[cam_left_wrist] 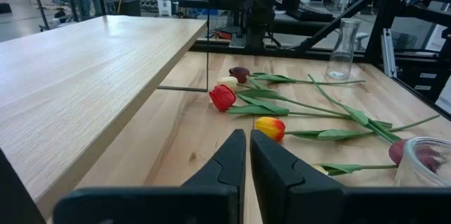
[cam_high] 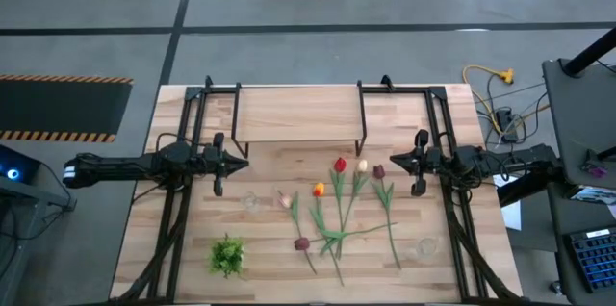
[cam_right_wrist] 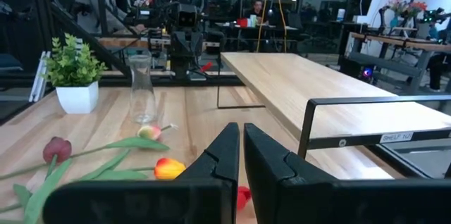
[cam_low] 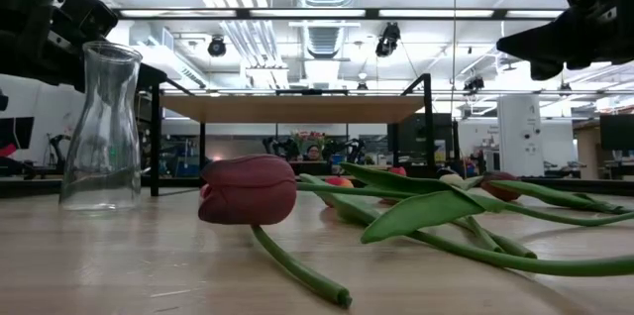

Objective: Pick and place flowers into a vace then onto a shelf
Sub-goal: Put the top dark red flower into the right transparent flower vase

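Nothing has really been started here, as far as can be judged. The flowers [cam_high: 339,208] are all laid flat on the table [cam_high: 279,277], spread out in the middle between the two arms, just on the near side of the shelf [cam_high: 298,114], heads toward it and stems crossing toward the near edge. One dark red head [cam_low: 248,188] is seen right up close in the low view, lying on its side.

Two clear glass vases are spotted: one [cam_high: 252,201] left of the flowers, one [cam_high: 427,245] on the near right. Both look empty, and nothing is seen on the shelf top.

The left tool [cam_high: 218,164] is held closed and empty above the table on the left, and the right tool [cam_high: 420,164] is likewise closed on nothing on the right.

So everything is left: each flower to be picked, stood in a vase, then the vase lifted onto the shelf. A small potted plant [cam_high: 227,255] is parked near left, out of the way.
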`<state>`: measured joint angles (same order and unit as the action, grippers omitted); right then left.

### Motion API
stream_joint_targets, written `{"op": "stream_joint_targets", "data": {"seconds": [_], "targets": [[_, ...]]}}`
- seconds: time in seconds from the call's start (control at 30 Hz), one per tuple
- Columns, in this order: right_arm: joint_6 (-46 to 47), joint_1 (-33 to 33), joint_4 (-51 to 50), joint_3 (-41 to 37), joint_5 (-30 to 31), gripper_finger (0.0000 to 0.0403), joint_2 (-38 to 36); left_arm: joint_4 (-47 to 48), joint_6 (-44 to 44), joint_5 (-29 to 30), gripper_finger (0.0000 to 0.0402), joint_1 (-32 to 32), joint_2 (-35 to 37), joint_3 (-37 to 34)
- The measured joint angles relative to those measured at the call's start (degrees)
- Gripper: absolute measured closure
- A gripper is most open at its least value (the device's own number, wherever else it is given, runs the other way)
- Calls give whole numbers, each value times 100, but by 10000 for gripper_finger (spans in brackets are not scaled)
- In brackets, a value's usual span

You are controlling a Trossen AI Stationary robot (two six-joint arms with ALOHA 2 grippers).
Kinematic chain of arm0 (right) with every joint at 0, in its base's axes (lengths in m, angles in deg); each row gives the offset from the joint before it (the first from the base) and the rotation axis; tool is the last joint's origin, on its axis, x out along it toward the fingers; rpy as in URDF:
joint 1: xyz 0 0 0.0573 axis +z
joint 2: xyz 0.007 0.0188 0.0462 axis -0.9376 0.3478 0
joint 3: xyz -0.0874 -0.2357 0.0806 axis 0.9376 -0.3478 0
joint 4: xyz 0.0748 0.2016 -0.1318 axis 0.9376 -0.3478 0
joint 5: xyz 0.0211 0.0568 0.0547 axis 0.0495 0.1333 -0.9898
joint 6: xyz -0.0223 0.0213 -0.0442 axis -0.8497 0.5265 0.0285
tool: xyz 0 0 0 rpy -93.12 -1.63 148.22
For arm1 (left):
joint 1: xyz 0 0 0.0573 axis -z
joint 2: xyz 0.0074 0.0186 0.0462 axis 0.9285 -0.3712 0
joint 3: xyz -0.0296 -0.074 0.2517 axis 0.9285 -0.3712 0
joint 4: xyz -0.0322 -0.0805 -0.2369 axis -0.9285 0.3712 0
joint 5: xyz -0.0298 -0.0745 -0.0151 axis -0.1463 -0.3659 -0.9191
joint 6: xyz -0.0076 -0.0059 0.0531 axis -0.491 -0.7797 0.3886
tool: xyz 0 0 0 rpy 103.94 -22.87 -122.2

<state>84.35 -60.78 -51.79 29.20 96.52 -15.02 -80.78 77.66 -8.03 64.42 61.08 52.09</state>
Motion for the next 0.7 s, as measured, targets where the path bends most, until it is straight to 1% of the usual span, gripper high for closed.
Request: {"op": "stream_joint_targets", "data": {"seconds": [0.13,0.23,0.37,0.47,0.57,0.7], "targets": [[-109,0,340,0,0,390,0,0,0,1,396,2,0,-1],[272,0,425,0,-29,390,6,0,2,1,396,0,0,0],[488,0,581,2,-73,390,9,0,0,1,396,-2,1,-1],[831,0,579,170,-72,390,102,-31,2,5,396,-2,3,0],[1047,0,596,445,-74,390,360,-132,0,7,396,-2,7,-2],[1120,0,294,925,-13,388,1050,-114,0,8,396,-2,1,0]]}}
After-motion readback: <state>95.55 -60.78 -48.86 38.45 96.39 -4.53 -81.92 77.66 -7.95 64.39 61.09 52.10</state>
